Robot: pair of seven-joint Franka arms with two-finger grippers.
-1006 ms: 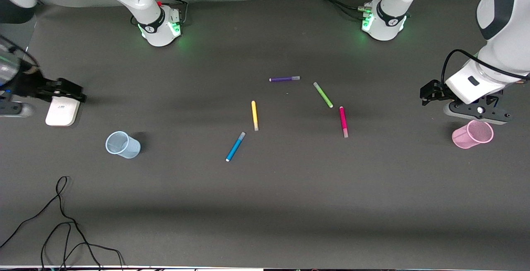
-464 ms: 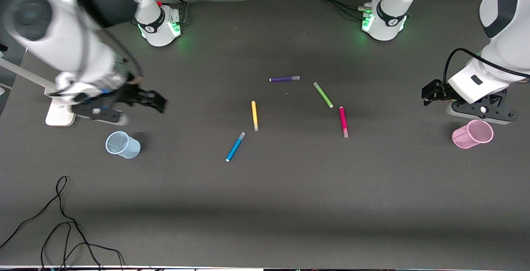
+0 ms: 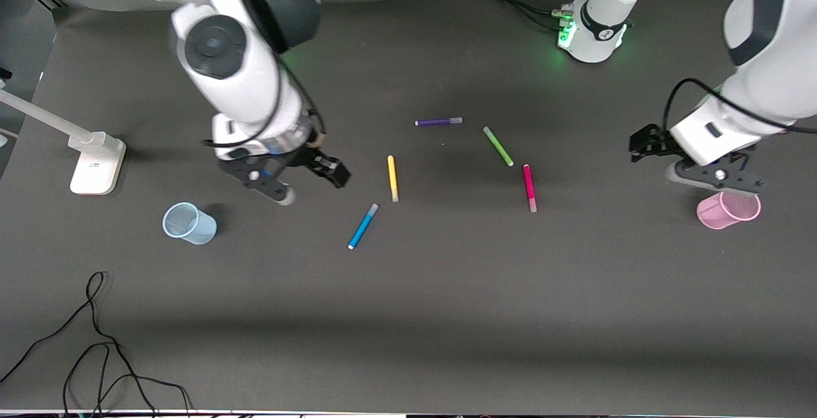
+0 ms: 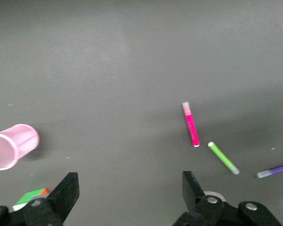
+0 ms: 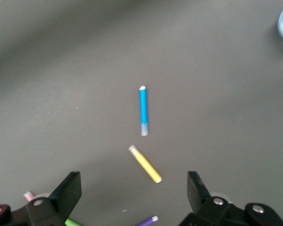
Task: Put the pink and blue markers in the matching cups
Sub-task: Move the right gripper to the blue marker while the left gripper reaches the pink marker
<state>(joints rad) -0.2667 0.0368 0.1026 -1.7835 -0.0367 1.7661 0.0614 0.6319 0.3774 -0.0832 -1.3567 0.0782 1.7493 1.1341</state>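
The blue marker [image 3: 362, 226] lies flat near the table's middle, also in the right wrist view [image 5: 143, 109]. The pink marker [image 3: 529, 187] lies flat toward the left arm's end, also in the left wrist view [image 4: 190, 124]. The pale blue cup [image 3: 189, 223] stands toward the right arm's end. The pink cup [image 3: 729, 209] stands at the left arm's end, also in the left wrist view [image 4: 13, 146]. My right gripper [image 3: 335, 173] [image 5: 132, 181] is open and empty over the table between the blue cup and the pens. My left gripper [image 3: 641, 143] [image 4: 129, 181] is open and empty over the table beside the pink cup.
A yellow pen [image 3: 392, 177], a green pen [image 3: 498, 146] and a purple pen [image 3: 438, 122] lie among the markers. A white lamp base [image 3: 96, 164] stands at the right arm's end. Black cables [image 3: 96, 341] lie near the front corner.
My right arm has swung from the table's end in over the table, past the blue cup toward the pens. My left gripper has shifted slightly toward the pens.
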